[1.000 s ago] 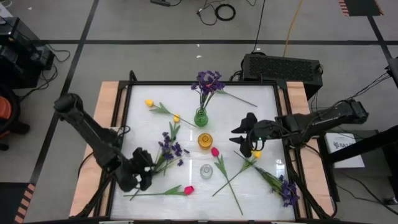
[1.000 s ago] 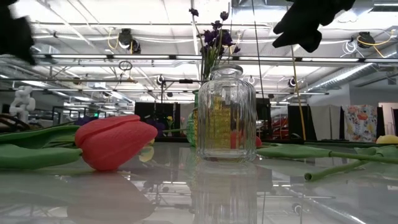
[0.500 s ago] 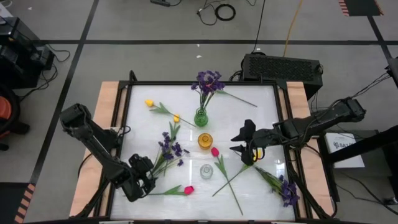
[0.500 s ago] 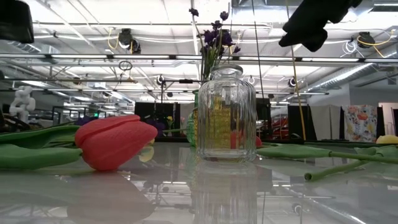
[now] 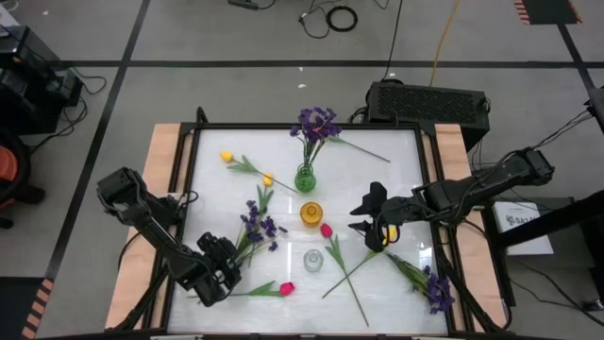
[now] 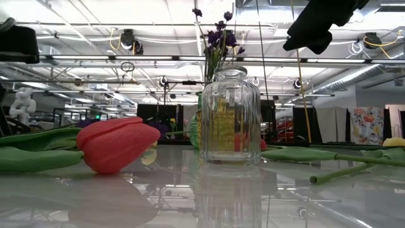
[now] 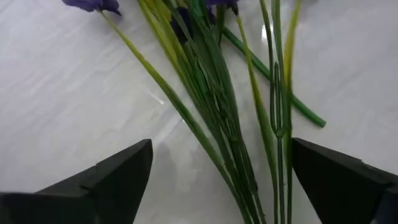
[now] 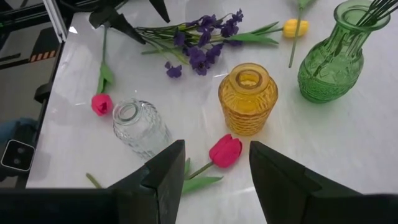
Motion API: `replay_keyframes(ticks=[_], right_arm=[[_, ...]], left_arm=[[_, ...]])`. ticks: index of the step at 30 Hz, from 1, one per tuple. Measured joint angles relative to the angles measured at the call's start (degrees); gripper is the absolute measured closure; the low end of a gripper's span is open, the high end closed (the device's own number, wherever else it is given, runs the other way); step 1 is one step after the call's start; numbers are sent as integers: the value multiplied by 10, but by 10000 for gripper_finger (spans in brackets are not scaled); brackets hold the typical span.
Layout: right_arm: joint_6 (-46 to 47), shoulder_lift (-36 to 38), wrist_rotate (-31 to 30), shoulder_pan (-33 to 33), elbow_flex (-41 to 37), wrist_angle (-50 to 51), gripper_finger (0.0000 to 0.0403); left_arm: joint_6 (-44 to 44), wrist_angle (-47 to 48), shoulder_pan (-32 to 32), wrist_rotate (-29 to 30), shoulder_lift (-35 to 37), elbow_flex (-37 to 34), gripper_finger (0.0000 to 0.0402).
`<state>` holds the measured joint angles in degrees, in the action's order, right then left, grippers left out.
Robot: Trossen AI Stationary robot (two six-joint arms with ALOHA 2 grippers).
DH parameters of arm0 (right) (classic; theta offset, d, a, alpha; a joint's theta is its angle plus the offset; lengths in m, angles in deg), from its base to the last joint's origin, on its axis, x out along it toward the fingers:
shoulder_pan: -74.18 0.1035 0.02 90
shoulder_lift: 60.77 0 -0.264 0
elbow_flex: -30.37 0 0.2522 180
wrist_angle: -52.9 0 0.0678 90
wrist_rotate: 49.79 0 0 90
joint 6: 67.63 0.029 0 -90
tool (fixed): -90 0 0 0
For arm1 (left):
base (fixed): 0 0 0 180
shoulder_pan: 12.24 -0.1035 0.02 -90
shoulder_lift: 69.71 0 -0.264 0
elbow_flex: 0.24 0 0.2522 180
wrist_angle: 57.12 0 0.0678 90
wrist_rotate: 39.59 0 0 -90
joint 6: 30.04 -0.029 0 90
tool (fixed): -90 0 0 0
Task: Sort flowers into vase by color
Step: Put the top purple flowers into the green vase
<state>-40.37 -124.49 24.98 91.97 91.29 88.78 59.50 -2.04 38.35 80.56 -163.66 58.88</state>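
My left gripper (image 5: 215, 271) (image 7: 221, 186) is open low over the table's near-left part. Its fingers stand on either side of the stems of a purple sprig (image 5: 250, 231) (image 7: 211, 93) that lies flat. My right gripper (image 5: 371, 222) (image 8: 216, 152) is open and hangs well above the table (image 6: 313, 28). In its wrist view a pink tulip (image 8: 225, 151) (image 5: 326, 229) lies below the gap. The green vase (image 5: 305, 178) holds purple flowers (image 5: 316, 123). The amber vase (image 5: 311, 213) and the clear vase (image 5: 312, 261) (image 6: 229, 117) stand in a row with it.
Loose flowers lie about: two yellow tulips (image 5: 226, 156) (image 5: 268, 179) at the far left, a pink tulip (image 5: 286, 288) (image 6: 117, 144) near the front edge, a yellow tulip's stem (image 5: 354, 269) under the right gripper, a purple sprig (image 5: 434, 288) near right. A black box (image 5: 429, 102) sits behind the table.
My left gripper has moved down toward the table top and now sits over the lower stems of the purple sprig. My right gripper has shifted a little toward the near edge, above the middle-right of the table. No flower has moved.
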Motion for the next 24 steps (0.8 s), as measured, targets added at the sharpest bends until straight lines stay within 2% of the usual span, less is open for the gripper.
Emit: replay_keyframes(ticks=[4, 9, 18, 20, 24], right_arm=[[0, 0, -1, 0, 0, 0, 232], [1, 0, -2, 0, 0, 0, 232], [0, 0, -2, 0, 0, 0, 232], [-3, 0, -2, 0, 0, 0, 232], [-5, 0, -2, 0, 0, 0, 232]], left_arm=[[0, 0, -7, -8, -4, 0, 90], [-6, -7, -28, -33, -4, 1, 177], [-74, 3, -52, -51, 12, 1, 374], [-80, 8, -54, -48, 26, 4, 386], [-80, 46, -57, -44, 69, 20, 370]])
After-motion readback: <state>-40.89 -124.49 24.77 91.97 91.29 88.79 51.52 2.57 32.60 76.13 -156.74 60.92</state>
